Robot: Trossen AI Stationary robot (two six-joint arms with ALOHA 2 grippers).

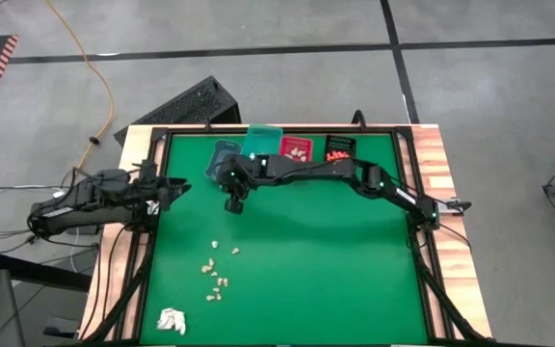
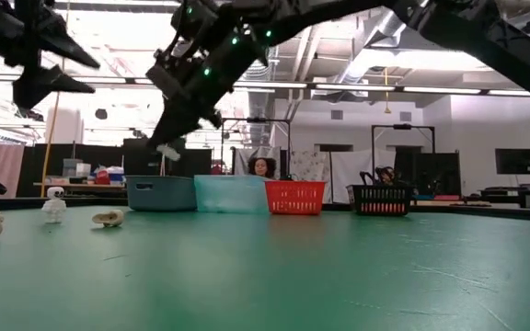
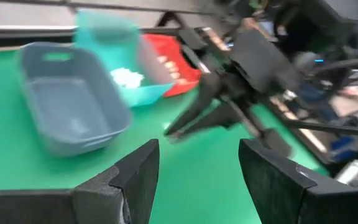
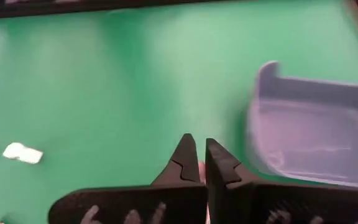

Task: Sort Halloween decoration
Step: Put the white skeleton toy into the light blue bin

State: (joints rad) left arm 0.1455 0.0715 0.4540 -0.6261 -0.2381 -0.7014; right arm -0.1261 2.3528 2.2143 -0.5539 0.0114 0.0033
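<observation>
1. High view: the right gripper (image 1: 232, 203) was held just beside the grey bin (image 1: 222, 157); loose decorations (image 1: 215, 277) lay scattered well apart.
2. Low view: a small white piece (image 2: 167, 151) was seen pinched aloft.
3. Left wrist view: the left gripper (image 3: 197, 177) waited, jaws apart.
4. Right wrist view: jaws were nearly together; release is best made squarely over the matching bin.

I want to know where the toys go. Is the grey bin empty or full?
Empty, as far as shown. The grey bin shows only its bare floor in the left wrist view, while the teal bin beside it holds white pieces.
</observation>
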